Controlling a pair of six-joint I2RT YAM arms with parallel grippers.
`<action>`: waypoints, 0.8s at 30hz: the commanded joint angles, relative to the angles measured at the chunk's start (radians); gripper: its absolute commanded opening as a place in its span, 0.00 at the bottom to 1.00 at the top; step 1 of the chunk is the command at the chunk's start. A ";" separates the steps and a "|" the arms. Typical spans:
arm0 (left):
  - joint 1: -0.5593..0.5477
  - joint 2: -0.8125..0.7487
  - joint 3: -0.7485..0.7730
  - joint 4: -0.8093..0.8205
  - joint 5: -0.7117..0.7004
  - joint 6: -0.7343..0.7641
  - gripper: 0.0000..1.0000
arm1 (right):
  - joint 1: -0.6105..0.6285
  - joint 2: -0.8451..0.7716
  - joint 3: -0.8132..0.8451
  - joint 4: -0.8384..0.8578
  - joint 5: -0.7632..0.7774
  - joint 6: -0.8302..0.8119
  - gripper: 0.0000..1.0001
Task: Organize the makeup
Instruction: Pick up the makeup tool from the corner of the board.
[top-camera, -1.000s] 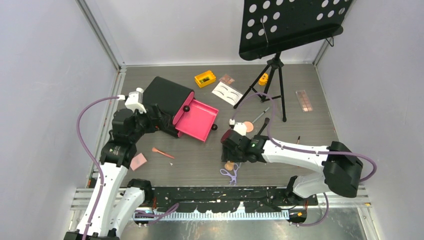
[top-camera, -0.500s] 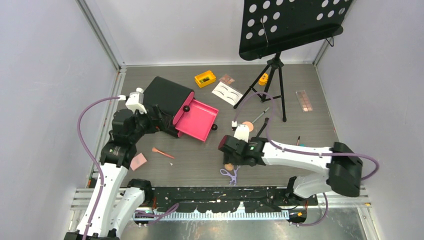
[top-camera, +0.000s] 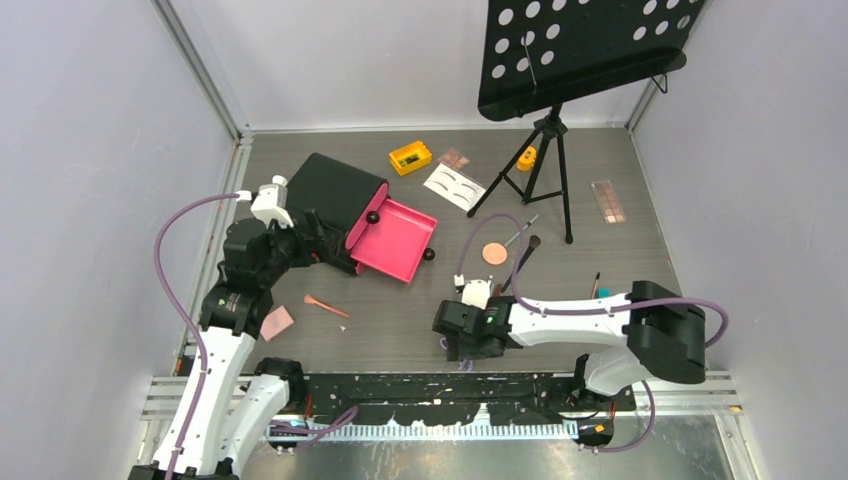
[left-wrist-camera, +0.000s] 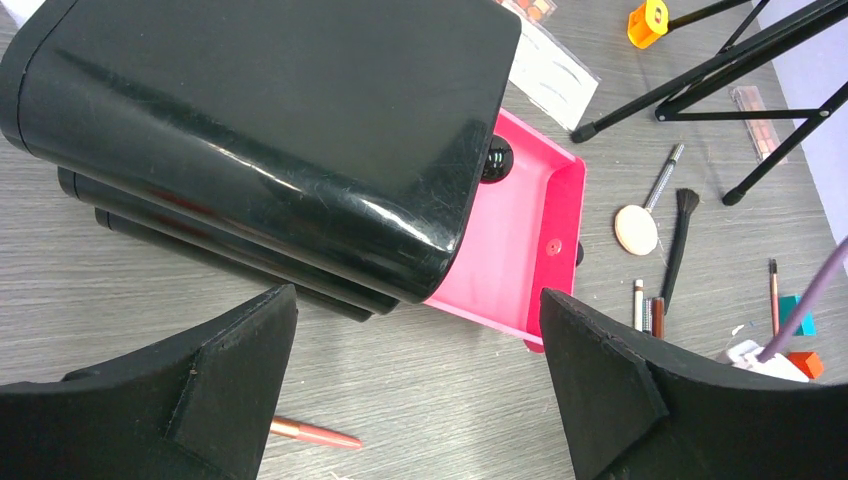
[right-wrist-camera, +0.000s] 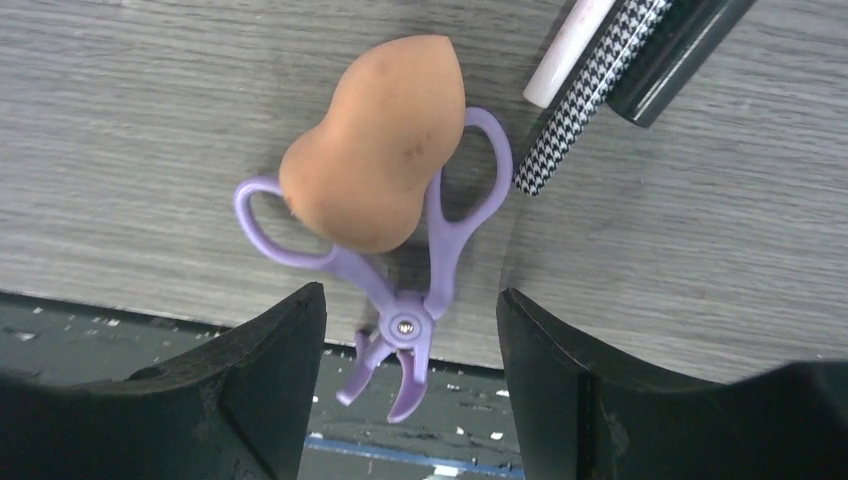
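Peach sponge (right-wrist-camera: 375, 160) rests on lilac scissors (right-wrist-camera: 400, 290) before the spread right fingers (right-wrist-camera: 260, 390); left fingers (left-wrist-camera: 200, 400) are spread too.

No lettering, brand name, number or sign is legible in any view. The flat white card (top-camera: 455, 186), lying at about 12 o'clock from the middle of the grey wood-grain table (top-camera: 620, 250), bears only printed dark eyebrow shapes; any writing there is too small to make out.

End effector (right-wrist-camera: 410, 297) spread wide above the lilac scissors (right-wrist-camera: 404, 322), peach sponge (right-wrist-camera: 375, 160) resting on the handles, houndstooth tube (right-wrist-camera: 590, 100) just beside on the worktop (right-wrist-camera: 150, 120).
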 joint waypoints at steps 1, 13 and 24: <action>-0.005 -0.011 0.002 0.021 0.012 0.001 0.93 | 0.008 0.057 0.018 0.050 0.015 0.017 0.66; -0.004 -0.010 0.000 0.029 0.022 0.001 0.93 | 0.042 -0.040 0.028 0.032 -0.030 0.028 0.30; -0.004 -0.003 -0.001 0.036 0.026 -0.001 0.93 | 0.059 -0.255 0.146 -0.176 0.006 0.005 0.31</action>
